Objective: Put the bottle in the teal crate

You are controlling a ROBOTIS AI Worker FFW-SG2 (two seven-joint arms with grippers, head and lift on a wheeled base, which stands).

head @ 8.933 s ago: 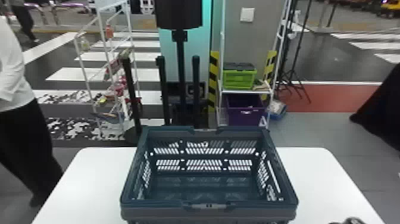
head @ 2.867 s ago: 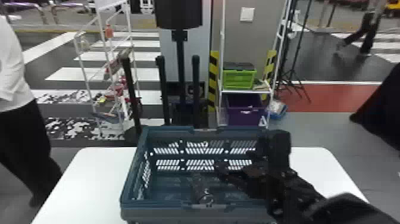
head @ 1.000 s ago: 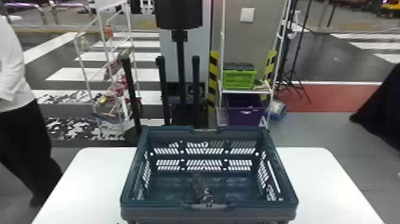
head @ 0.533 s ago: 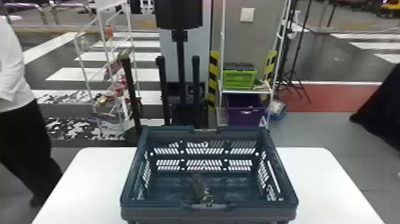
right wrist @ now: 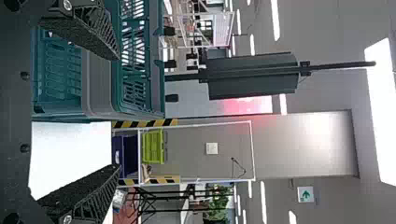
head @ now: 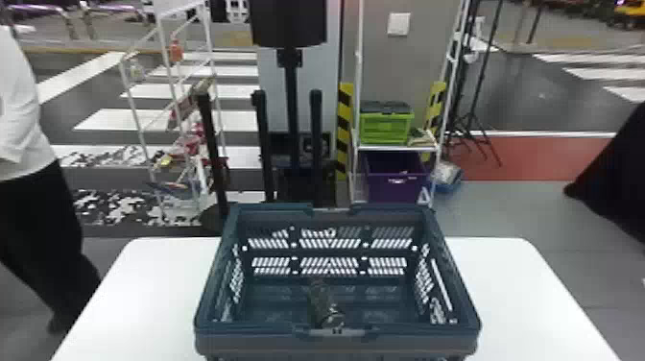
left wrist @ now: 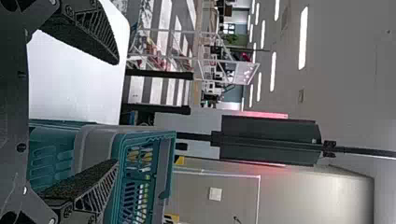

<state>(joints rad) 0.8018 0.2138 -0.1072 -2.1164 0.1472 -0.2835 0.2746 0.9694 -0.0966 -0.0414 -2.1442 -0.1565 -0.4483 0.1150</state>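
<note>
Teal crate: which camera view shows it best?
The head view: it shows the teal crate from above, its whole rim and the bottle inside. Both wrist views show part of it, sideways, cut off by the picture's edge.

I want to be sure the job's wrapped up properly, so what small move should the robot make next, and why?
Probably just ease the right gripper a little farther from the teal crate and leave the bottle alone. The bottle already lies inside the crate, and the right gripper is open with nothing between its fingers.
</note>
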